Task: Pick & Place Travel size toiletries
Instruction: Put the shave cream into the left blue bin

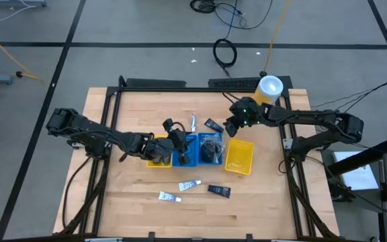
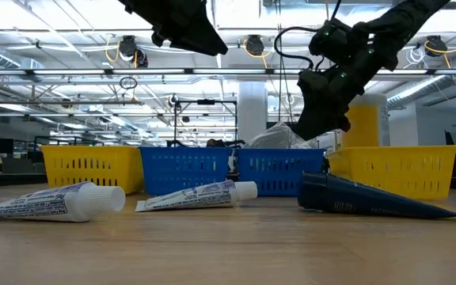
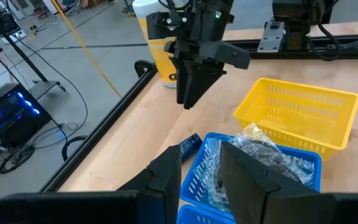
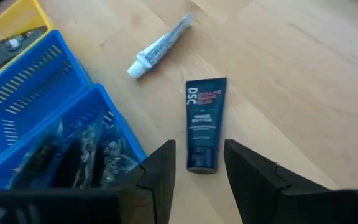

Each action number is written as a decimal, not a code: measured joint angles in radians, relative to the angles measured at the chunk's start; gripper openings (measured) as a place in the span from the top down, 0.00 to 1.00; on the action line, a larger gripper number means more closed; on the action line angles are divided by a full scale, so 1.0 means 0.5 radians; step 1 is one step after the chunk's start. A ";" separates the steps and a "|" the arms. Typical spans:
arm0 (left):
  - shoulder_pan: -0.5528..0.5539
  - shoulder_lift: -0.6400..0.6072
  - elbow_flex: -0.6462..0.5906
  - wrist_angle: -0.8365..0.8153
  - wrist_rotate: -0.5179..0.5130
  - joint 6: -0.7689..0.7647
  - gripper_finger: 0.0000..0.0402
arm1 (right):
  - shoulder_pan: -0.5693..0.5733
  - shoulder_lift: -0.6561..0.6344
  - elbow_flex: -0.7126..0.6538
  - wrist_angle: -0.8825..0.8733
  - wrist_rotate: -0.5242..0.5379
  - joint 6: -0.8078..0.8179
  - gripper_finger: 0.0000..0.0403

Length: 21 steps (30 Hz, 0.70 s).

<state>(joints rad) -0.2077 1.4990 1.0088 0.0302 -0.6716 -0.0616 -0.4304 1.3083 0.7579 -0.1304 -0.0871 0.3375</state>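
Right gripper (image 1: pixel 232 126), fingers parted and empty, hovering over the far half of the table just beyond the row of bins. The dark navy tube (image 4: pixel 204 123) lies flat on the bare wood directly under it, beside the far wall of the right-hand blue bin (image 1: pixel 211 149) that holds a grey-black wrapped bundle (image 3: pixel 261 149). In the right wrist view the tube's long axis runs straight into the gap between the two fingers, so the jaws would close across its width; a descent appears to be the next move. A white tube (image 4: pixel 160 45) lies farther off toward the far edge. Left gripper (image 1: pixel 175 140), also parted and empty, waits over the left-hand blue bin (image 1: pixel 185 149), farther from the navy tube
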 joint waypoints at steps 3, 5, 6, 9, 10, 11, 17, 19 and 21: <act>0.000 0.000 0.000 0.003 0.000 0.001 0.72 | -0.024 0.030 0.041 -0.027 -0.021 -0.020 0.65; 0.000 0.000 0.000 0.006 0.000 0.000 0.72 | -0.042 0.067 0.046 -0.038 -0.096 -0.022 0.64; 0.000 0.000 0.000 0.011 0.000 0.001 0.72 | -0.046 0.088 0.051 -0.051 -0.129 -0.025 0.63; 0.000 0.000 0.000 0.016 0.000 0.001 0.72 | -0.056 0.188 0.100 -0.018 -0.145 -0.059 0.61; 0.000 0.000 0.000 0.018 0.000 0.000 0.72 | -0.061 0.216 0.108 -0.032 -0.145 -0.076 0.61; 0.000 0.000 0.000 0.019 0.000 0.000 0.72 | -0.068 0.256 0.122 -0.047 -0.150 -0.084 0.60; 0.000 0.000 0.000 0.018 0.000 0.001 0.72 | -0.072 0.441 0.226 -0.032 -0.183 -0.142 0.58; 0.000 0.000 0.000 0.015 0.000 0.000 0.72 | -0.080 0.462 0.239 -0.061 -0.204 -0.156 0.57; 0.000 0.000 0.000 0.006 0.001 -0.001 0.72 | -0.081 0.462 0.258 -0.055 -0.202 -0.181 0.56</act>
<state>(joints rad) -0.2077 1.4990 1.0088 0.0331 -0.6712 -0.0620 -0.4709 1.5394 0.8867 -0.1577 -0.1883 0.2470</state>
